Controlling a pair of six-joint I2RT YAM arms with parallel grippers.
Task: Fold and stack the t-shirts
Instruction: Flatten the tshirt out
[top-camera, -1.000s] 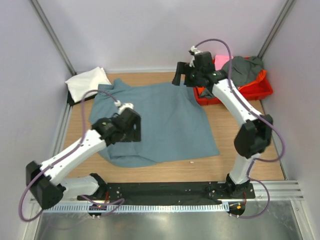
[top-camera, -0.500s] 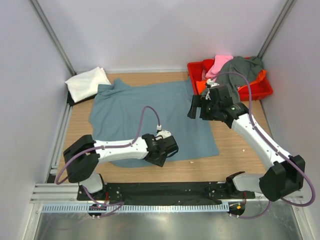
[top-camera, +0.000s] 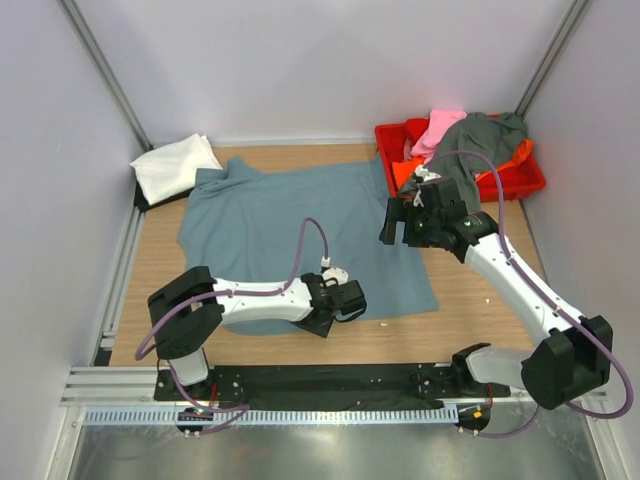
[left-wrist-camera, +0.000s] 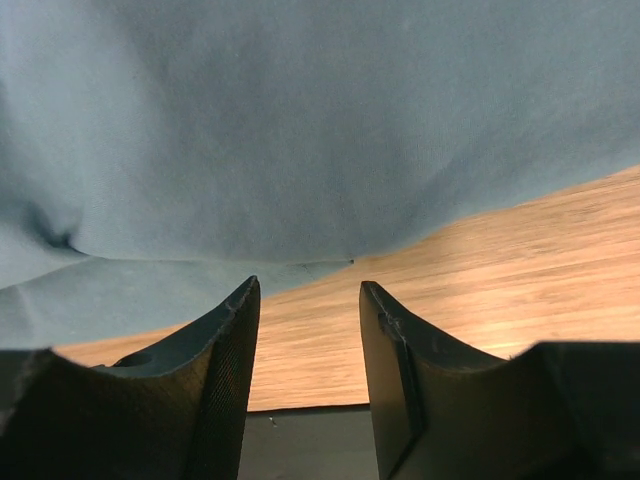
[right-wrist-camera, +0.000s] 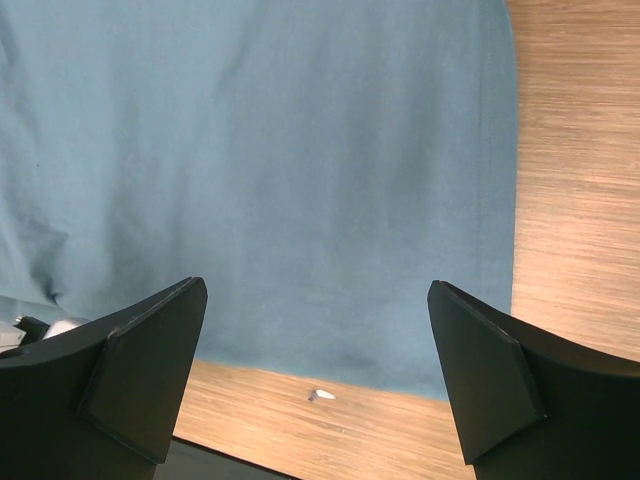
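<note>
While the blue-grey t-shirt (top-camera: 290, 215) is lying spread on the wooden table (top-camera: 490, 310), neither arm is holding it.
The left gripper (left-wrist-camera: 305, 290) is sitting low, its jaws narrowly apart and empty, with the shirt's hem just ahead of them. The right gripper (right-wrist-camera: 315, 290) is hovering with its jaws wide, the shirt's near right corner lying beneath.

No readable text, labels or numbers in any view. Blue-grey t-shirt (top-camera: 280, 220) and red crate (top-camera: 522, 183) show plain surfaces, no legible marks.
</note>
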